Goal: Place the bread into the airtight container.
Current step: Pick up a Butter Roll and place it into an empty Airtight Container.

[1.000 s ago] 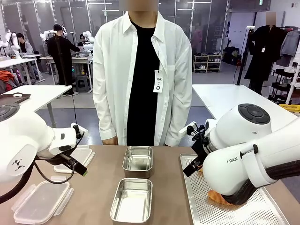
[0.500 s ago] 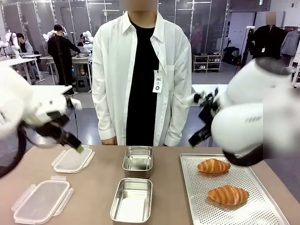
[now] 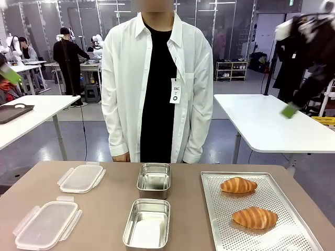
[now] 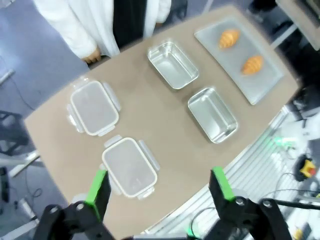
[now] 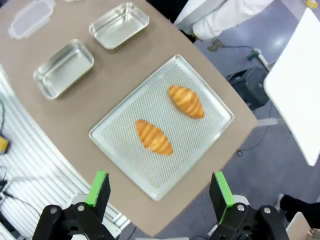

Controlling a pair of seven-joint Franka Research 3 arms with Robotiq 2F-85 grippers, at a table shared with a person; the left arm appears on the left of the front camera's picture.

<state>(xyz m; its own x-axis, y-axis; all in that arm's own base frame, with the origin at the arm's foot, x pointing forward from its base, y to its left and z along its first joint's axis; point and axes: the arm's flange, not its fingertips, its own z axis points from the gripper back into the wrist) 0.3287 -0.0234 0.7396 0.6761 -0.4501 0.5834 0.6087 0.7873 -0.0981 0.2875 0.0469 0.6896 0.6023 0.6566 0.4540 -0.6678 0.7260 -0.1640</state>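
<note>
Two golden croissants, the bread, lie on a perforated tray (image 3: pixel 277 238) at the table's right: one farther (image 3: pixel 238 184), one nearer (image 3: pixel 255 217). Two empty steel containers (image 3: pixel 154 179) (image 3: pixel 147 222) sit mid-table. Their clear clip-on lids (image 3: pixel 81 178) (image 3: pixel 47 224) lie to the left. My right gripper (image 5: pixel 159 189) hangs open high above the tray, with both croissants (image 5: pixel 186 101) (image 5: pixel 154 136) far below it. My left gripper (image 4: pixel 159 186) is open too, high over the lids' side of the table. In the front view, one green fingertip (image 3: pixel 289 111) shows blurred at upper right.
A person in a white shirt (image 3: pixel 157 83) stands at the far edge, hands down by the table. White tables (image 3: pixel 261 120) stand behind on either side. Bare brown tabletop (image 3: pixel 110 209) lies between lids, containers and tray.
Both arms have swung up and outward from low over the table to high above it. The croissants that the right arm hid now show. Both grippers stayed open.
</note>
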